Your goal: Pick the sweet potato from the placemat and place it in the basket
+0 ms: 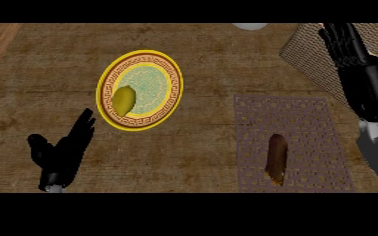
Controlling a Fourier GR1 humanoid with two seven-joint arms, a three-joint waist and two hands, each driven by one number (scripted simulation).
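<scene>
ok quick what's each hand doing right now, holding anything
Left hand: open, fingers straight, holding nothing, low at the view's left.
Right hand: open, holding nothing, up by the basket; the sweet potato lies on the placemat.

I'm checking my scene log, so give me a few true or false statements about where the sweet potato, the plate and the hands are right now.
1. The sweet potato lies on the placemat. True.
2. The right hand holds the sweet potato. False: it is over the basket, fingers straight, holding nothing.
3. A yellow-green fruit sits on the yellow-rimmed plate. True.
4. The left hand rests on the plate. False: it is beside the plate, at the lower left.
5. The sweet potato is in the basket. False: it is on the placemat.
</scene>
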